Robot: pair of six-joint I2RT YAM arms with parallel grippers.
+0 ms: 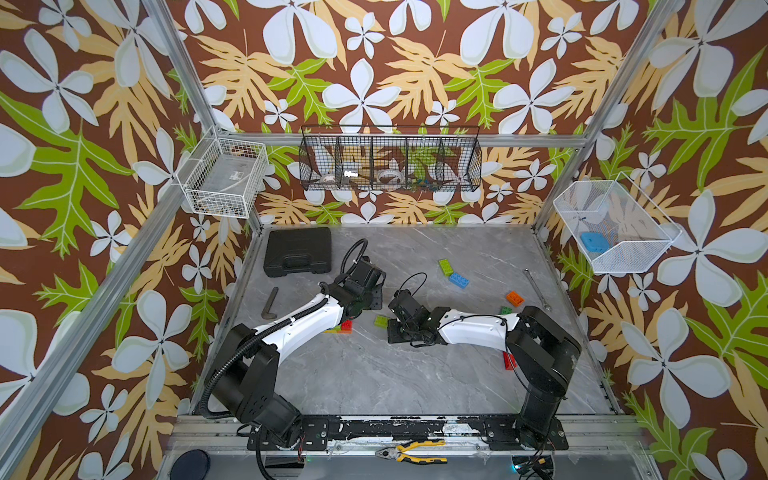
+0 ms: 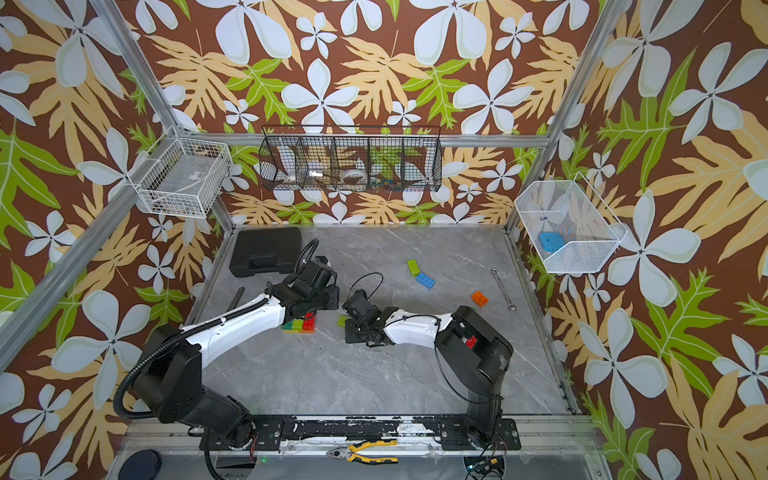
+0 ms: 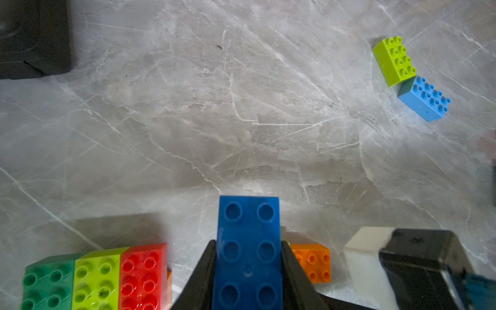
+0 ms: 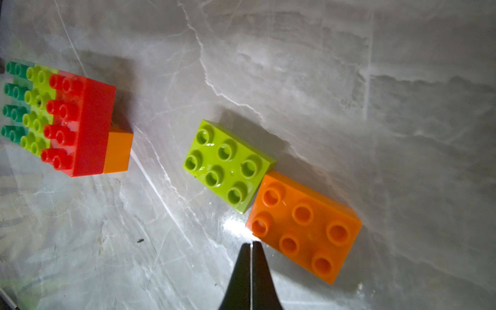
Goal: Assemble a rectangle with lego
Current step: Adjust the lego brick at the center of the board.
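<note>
Marble tabletop (image 3: 241, 107); left gripper (image 3: 248, 243) pinches a dark blue brick (image 3: 248, 220); right gripper (image 4: 251, 243) pressed together beside orange brick (image 4: 306, 225).

1. Nothing readable on my end in any of the four feeds, sorry.
2. Closest candidate is a small dark sticker (image 1: 235, 175) on the pale box (image 1: 224, 178) in the white wire basket (image 1: 189, 197), upper left of a top view. It's way too small for me to make out.
3. The dark blue brick (image 3: 248, 255), bottom centre of the left wrist view, has a tiny mark between its studs. It's too blurry to say if that's lettering.
</note>
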